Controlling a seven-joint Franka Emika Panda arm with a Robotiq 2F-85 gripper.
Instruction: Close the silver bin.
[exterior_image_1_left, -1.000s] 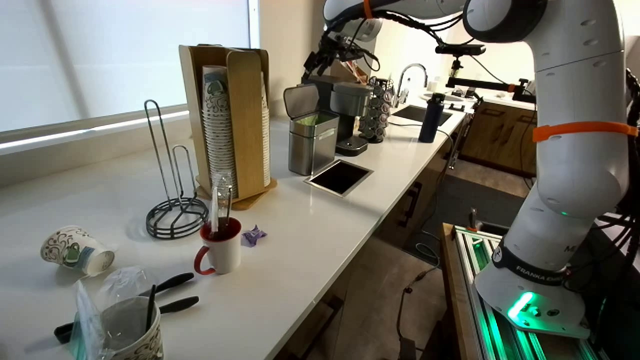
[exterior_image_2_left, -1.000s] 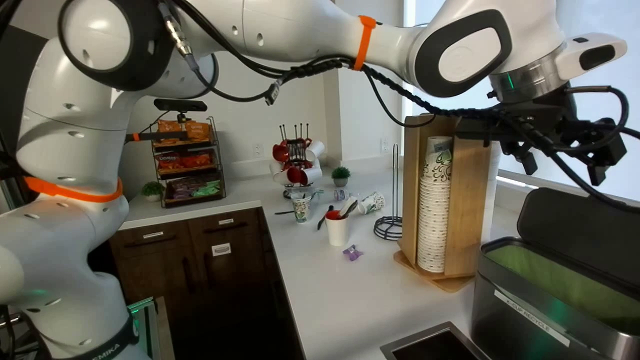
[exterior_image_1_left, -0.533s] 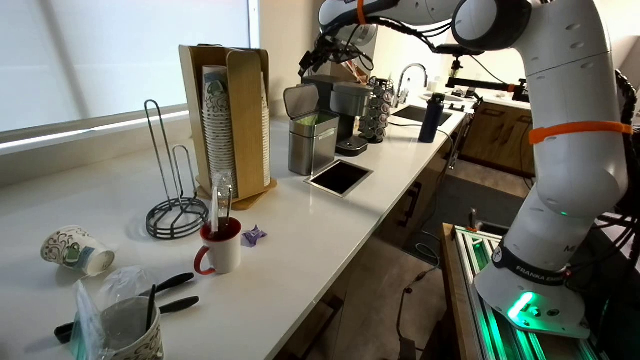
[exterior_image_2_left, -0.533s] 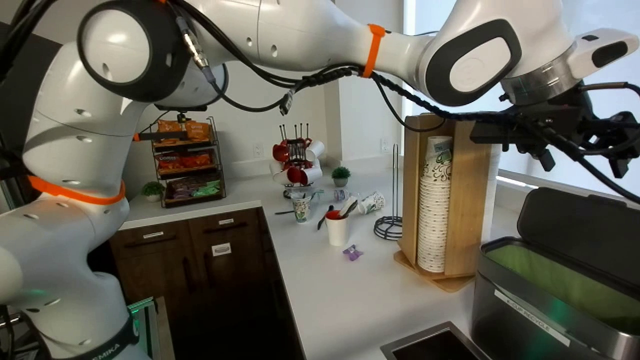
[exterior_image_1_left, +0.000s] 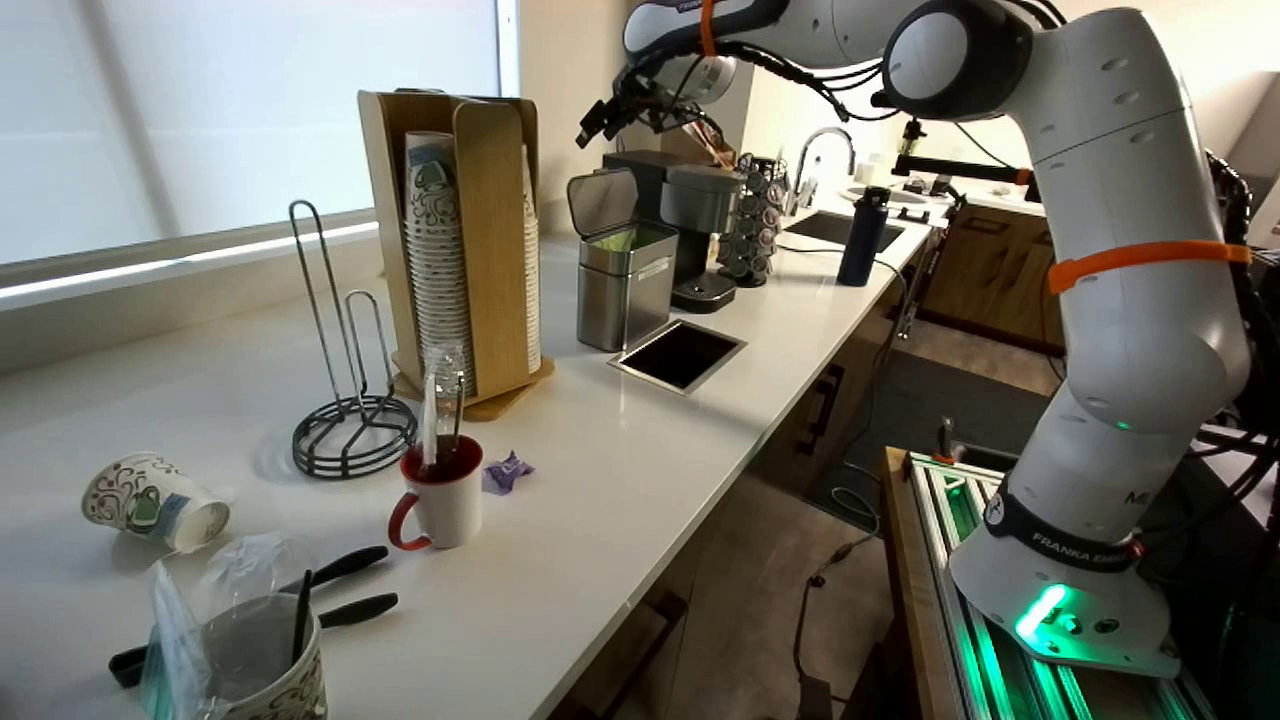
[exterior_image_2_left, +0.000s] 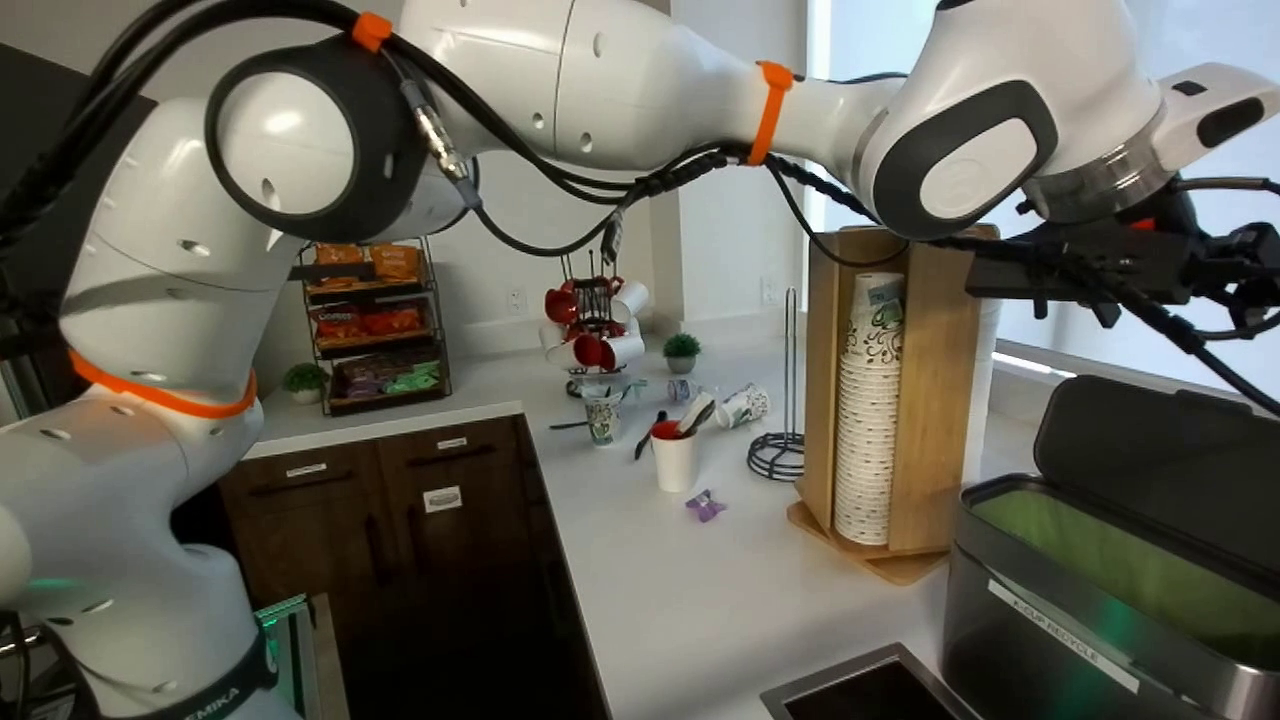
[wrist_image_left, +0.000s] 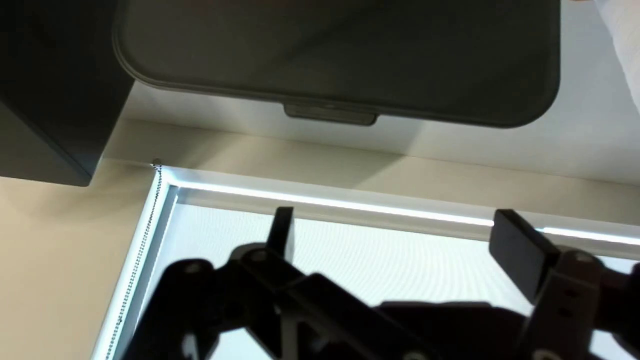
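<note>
The silver bin (exterior_image_1_left: 622, 300) stands upright on the counter in both exterior views (exterior_image_2_left: 1050, 625). Its dark grey lid (exterior_image_2_left: 1160, 470) is swung up and back, and the green inside shows. In the wrist view the lid (wrist_image_left: 340, 55) fills the top, with its small tab at the lower edge. My gripper (exterior_image_1_left: 590, 125) is above the lid and toward the window, touching nothing. In the wrist view my gripper (wrist_image_left: 394, 214) has its fingers wide apart, with only the window blind behind. In an exterior view my gripper is partly cut off at the right edge.
A tall wooden cup box (exterior_image_1_left: 490, 250) stands beside the bin. A coffee maker (exterior_image_1_left: 700, 205) stands on its far side. A square counter opening (exterior_image_1_left: 680, 355) lies in front. The window blind (wrist_image_left: 380, 260) and wall are close behind the lid.
My gripper has moved toward the window side, past the lid, and its fingers have tilted to point more outward. The bin and its raised lid have not moved.
</note>
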